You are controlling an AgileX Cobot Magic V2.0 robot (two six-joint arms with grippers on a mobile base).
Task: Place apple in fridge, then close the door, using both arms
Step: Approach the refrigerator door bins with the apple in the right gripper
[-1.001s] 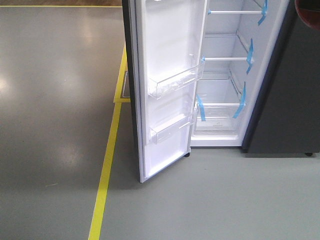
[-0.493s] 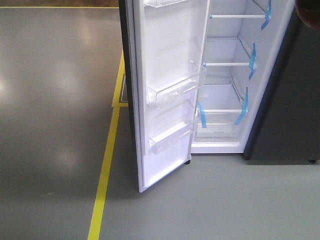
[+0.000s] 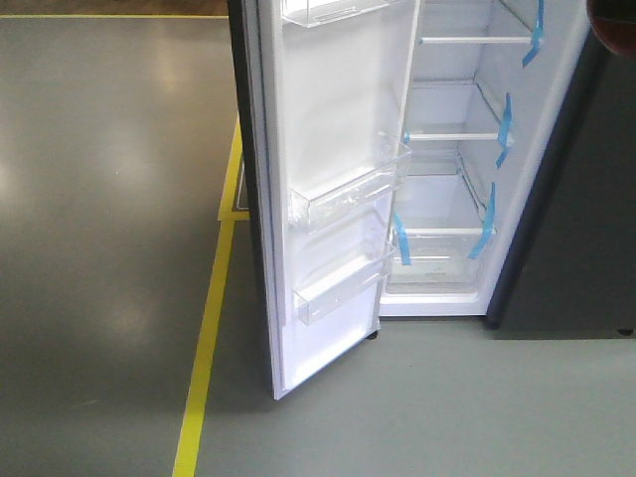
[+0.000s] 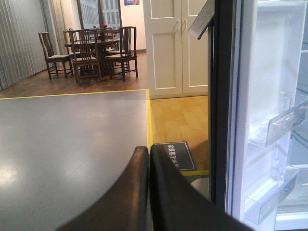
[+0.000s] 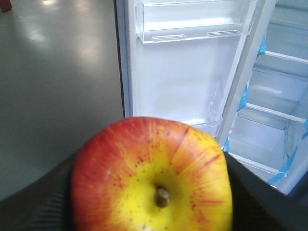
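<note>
The red and yellow apple (image 5: 151, 178) fills the lower middle of the right wrist view, stem end towards the camera. My right gripper (image 5: 151, 192) is shut on it, a dark finger on each side. The fridge (image 3: 447, 199) stands open ahead, white inside, with shelves marked by blue tape (image 3: 505, 124). Its door (image 3: 328, 199) swings out to the left and shows clear bins (image 3: 348, 194). The door also shows in the right wrist view (image 5: 183, 72) and the left wrist view (image 4: 269, 110). My left gripper (image 4: 149, 151) is shut and empty, left of the door's edge.
A yellow floor line (image 3: 209, 338) runs along the grey floor left of the door. A dark cabinet side (image 3: 586, 219) stands right of the fridge. In the left wrist view a dining table with chairs (image 4: 91, 53) and white cupboard doors (image 4: 175, 45) stand far back.
The fridge and door have shifted down and grown slightly in the front view, as the base has come closer.
</note>
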